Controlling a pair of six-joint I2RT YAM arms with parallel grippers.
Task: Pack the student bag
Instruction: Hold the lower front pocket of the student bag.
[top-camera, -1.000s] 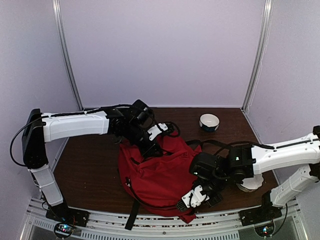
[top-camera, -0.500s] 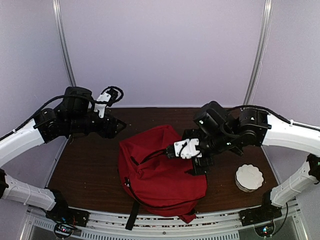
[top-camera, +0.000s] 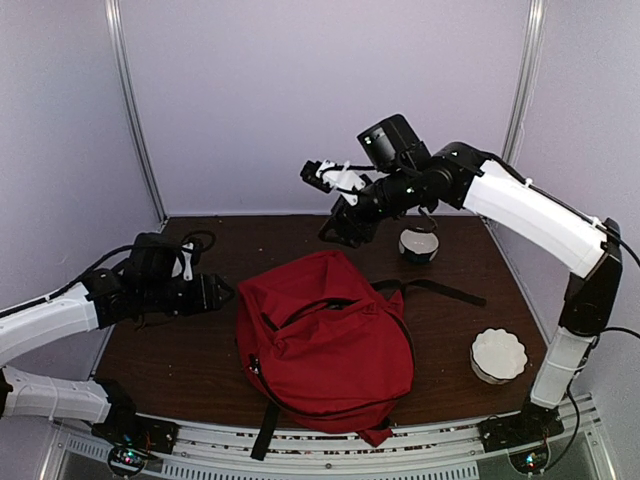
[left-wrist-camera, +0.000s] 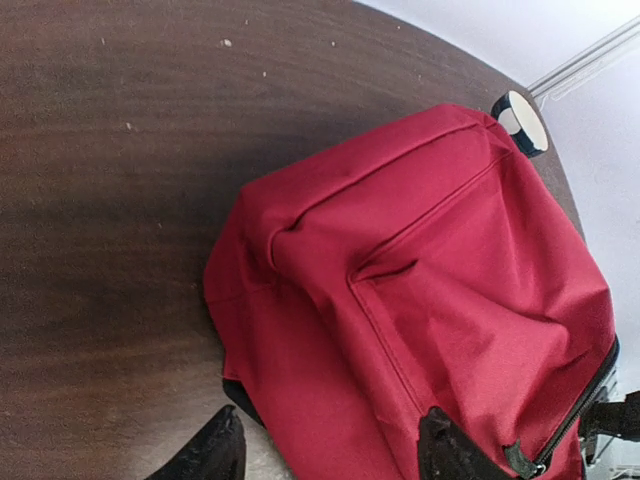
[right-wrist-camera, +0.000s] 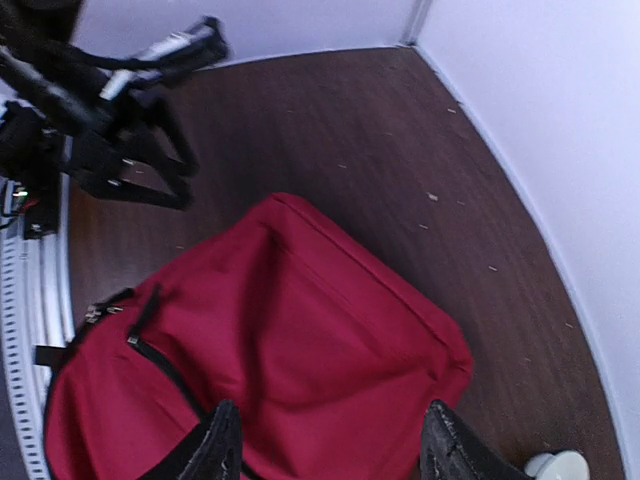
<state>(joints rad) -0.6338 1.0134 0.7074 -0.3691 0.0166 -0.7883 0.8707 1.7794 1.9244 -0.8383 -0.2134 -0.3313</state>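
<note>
The red student bag (top-camera: 325, 340) lies flat in the middle of the dark wooden table, its black straps trailing right and toward the near edge. It also shows in the left wrist view (left-wrist-camera: 430, 290) and in the right wrist view (right-wrist-camera: 270, 340), with a black zip at its lower left. My left gripper (top-camera: 222, 290) is open and empty, over the table just left of the bag; in its wrist view (left-wrist-camera: 330, 455) the jaws stand wide apart. My right gripper (top-camera: 335, 225) is open and empty, raised high above the bag's far end (right-wrist-camera: 330, 445).
A dark bowl with a white inside (top-camera: 419, 244) stands at the back right, also seen in the left wrist view (left-wrist-camera: 519, 121). A white scalloped bowl (top-camera: 498, 355) sits at the front right. A black strap (top-camera: 440, 290) runs right from the bag. Walls enclose the table.
My right arm has lifted up and back from the bag's top to high above its far end. My left arm has moved left off the bag to just beyond its left side.
</note>
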